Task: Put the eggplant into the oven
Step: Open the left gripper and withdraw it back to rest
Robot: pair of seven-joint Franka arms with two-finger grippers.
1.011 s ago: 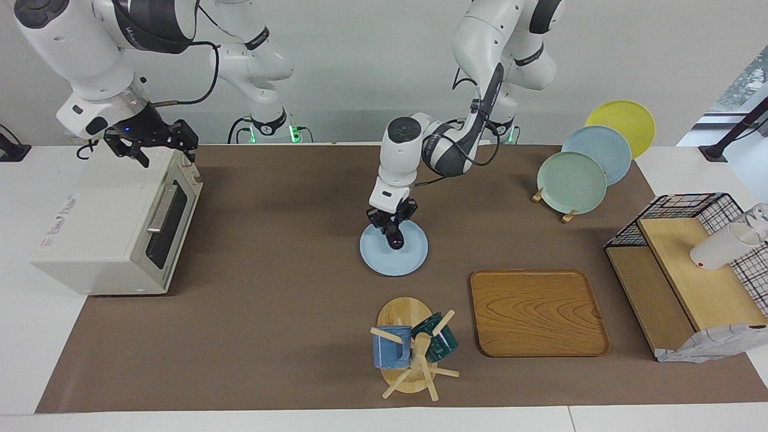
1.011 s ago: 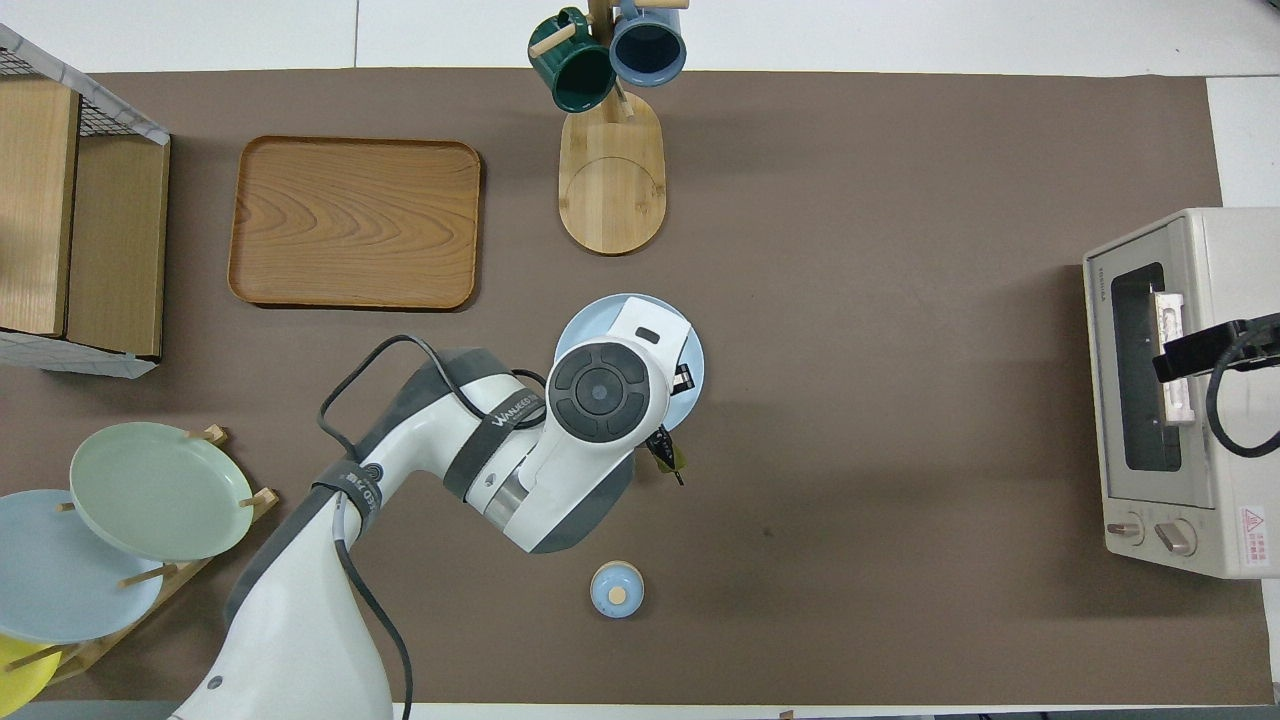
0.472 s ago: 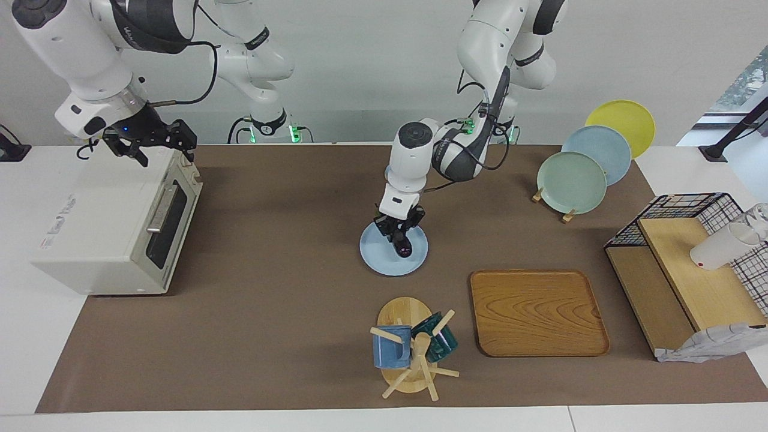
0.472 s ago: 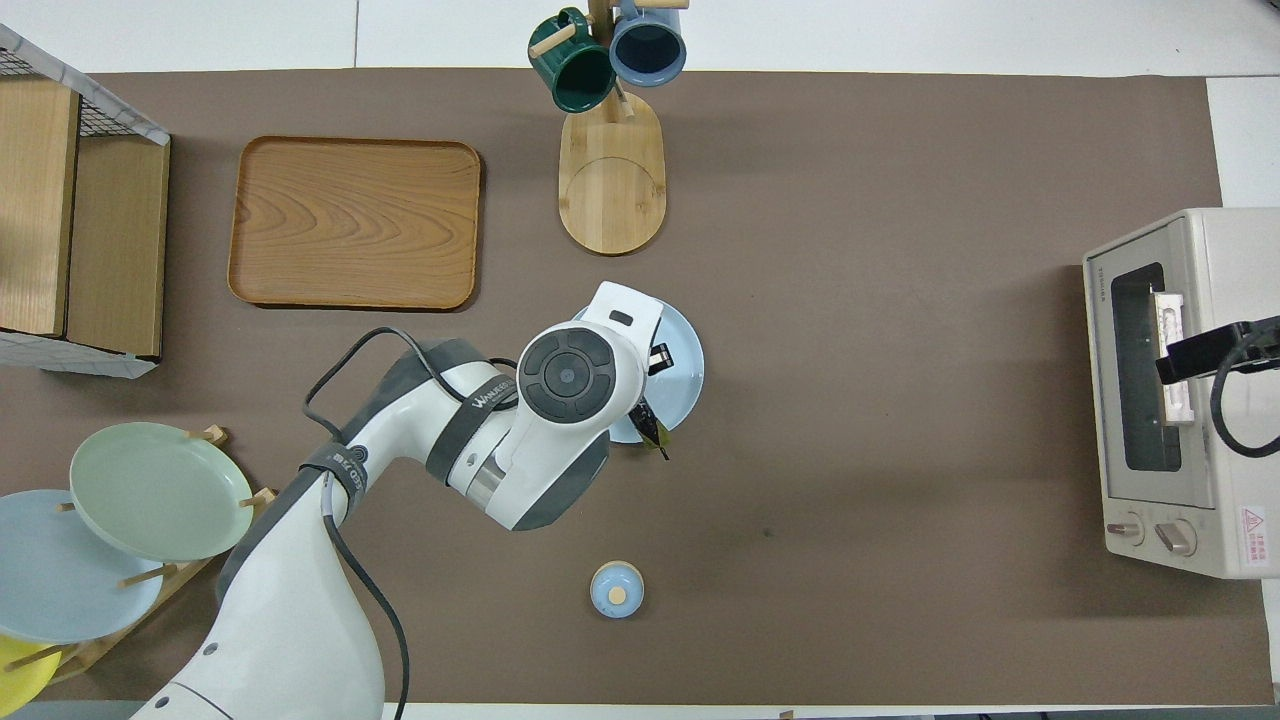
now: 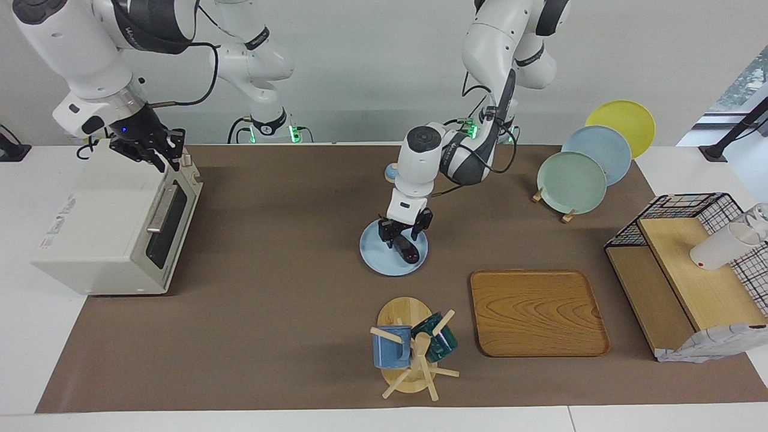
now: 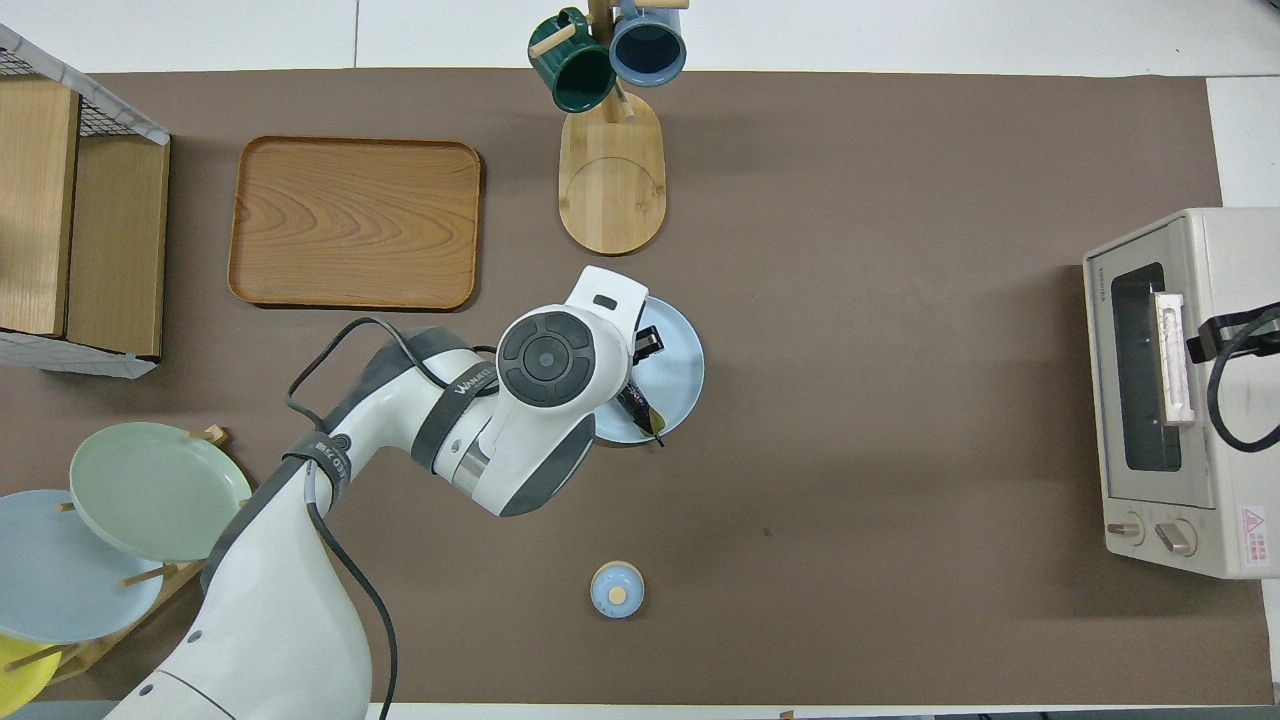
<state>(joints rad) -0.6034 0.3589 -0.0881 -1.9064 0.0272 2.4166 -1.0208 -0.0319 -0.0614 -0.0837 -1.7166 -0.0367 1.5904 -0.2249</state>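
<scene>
While the eggplant (image 5: 405, 250) is lying on the blue plate (image 5: 373, 256) under the open-fingered left gripper (image 5: 406, 231), the oven (image 5: 114, 228) is sitting unopened (the right gripper (image 5: 155, 153), its fingers unreadable, is hovering over it).

Bare brown mat (image 5: 288, 240) lies open between the blue plate (image 5: 375, 255) and the toaster oven (image 5: 114, 228). The oven's glass door (image 5: 168, 225) stands closed, blocking its cavity. The mug tree (image 5: 411, 354) stands clear of that stretch.

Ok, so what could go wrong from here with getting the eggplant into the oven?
The oven door is shut, with the right gripper over the oven's top, so nothing can go in yet. The glossy eggplant lies on the blue plate under the left gripper; it might slip or roll when gripped.
</scene>
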